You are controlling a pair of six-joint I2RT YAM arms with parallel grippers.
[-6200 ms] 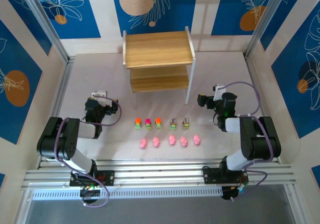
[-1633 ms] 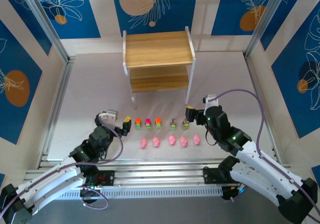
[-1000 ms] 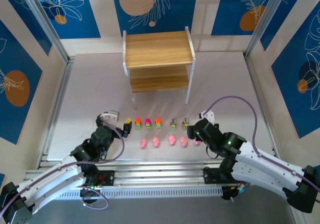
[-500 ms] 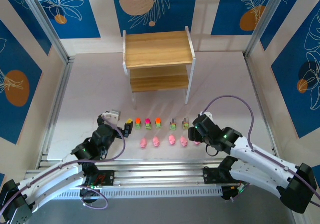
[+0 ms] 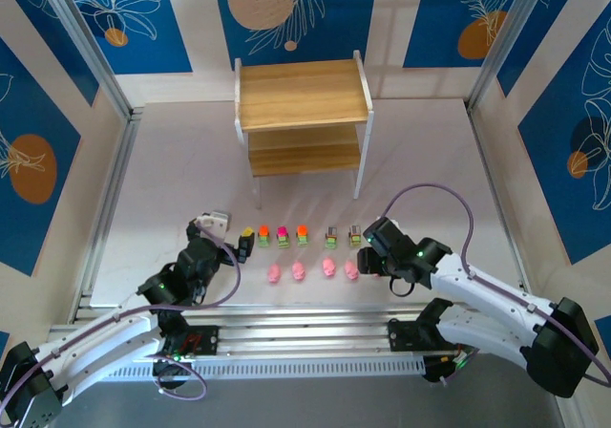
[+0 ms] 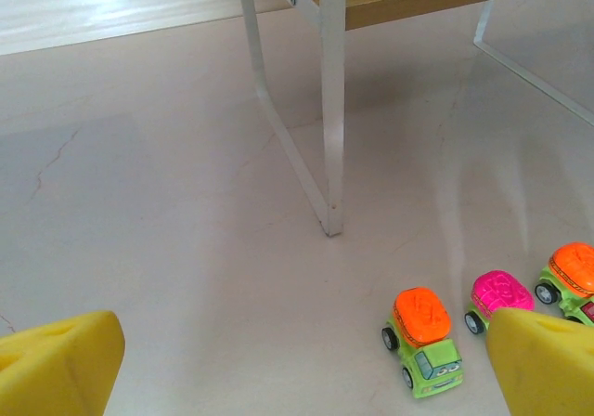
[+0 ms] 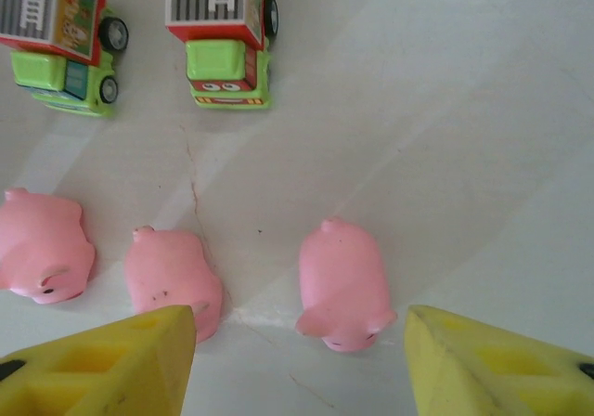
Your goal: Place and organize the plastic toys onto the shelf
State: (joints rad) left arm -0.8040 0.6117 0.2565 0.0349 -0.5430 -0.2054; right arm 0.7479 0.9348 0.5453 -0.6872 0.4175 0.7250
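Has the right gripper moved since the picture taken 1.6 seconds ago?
Yes. The right gripper has come from near the rightmost grey car toward the near edge, and now straddles the rightmost pink toy.

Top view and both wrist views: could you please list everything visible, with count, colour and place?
table: one, pale, under everything.
shelf: one, light wood with white legs, far middle.
toy cars: five, green with orange, magenta or grey tops, row before the shelf.
pink toys: five, pink, nearer row.
left claw: one, yellow fingers, open, beside the leftmost car.
right claw: one, yellow fingers, open, astride the rightmost pink toy.
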